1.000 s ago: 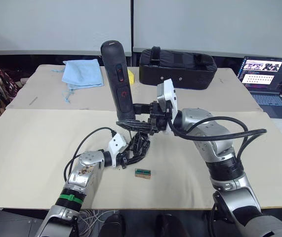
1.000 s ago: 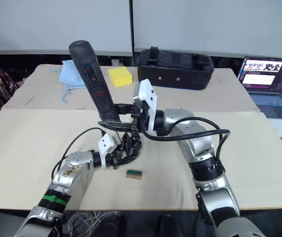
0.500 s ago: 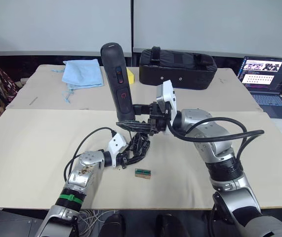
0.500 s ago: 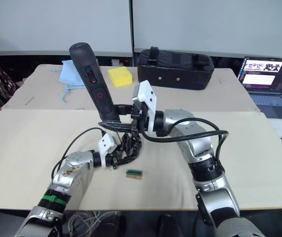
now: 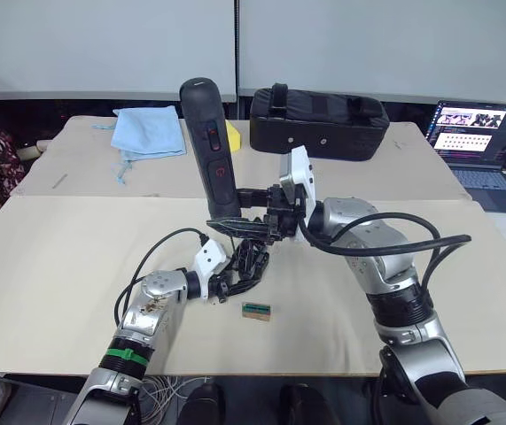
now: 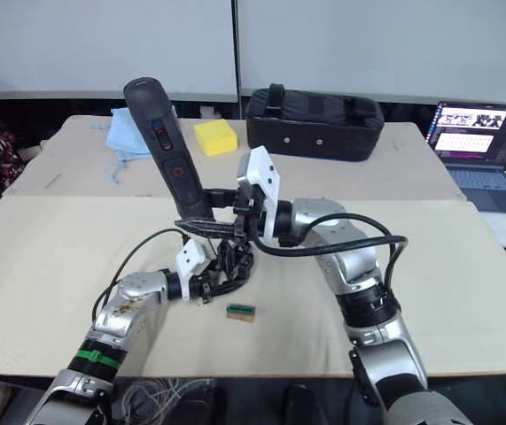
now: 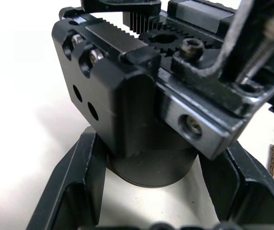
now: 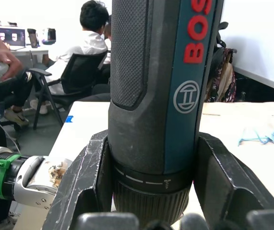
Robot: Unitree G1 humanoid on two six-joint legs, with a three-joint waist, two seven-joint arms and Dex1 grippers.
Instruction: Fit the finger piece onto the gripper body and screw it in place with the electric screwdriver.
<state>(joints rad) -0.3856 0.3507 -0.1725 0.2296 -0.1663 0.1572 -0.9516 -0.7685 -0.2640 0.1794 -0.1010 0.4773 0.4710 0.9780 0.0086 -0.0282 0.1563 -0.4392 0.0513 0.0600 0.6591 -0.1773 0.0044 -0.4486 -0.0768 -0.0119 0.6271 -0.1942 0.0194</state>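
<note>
A: Where is the gripper body?

B: Near the middle of the counter, resting on its surface. The left end effector has its two black fingers clamped on either side of the body's round base, reaching in from about 7 o'clock.

A: And the electric screwdriver?

B: Standing nearly upright directly over the gripper body, tip down, handle leaning slightly toward 11 o'clock. The right end effector grips its lower barrel from the 3 o'clock side, with a finger pressed against each flank of the tool. The tip sits right at the top of the gripper body; whether the bit touches a screw cannot be told.

A: The finger piece?

B: I cannot pick it out apart from the assembly.

A: What else is around?

B: A small green and brown block lies just beside the gripper body at 5 o'clock. Farther off at 12 o'clock sits a black bag, a yellow sponge and blue cloth at 11 o'clock, and a laptop at 2 o'clock.
</note>
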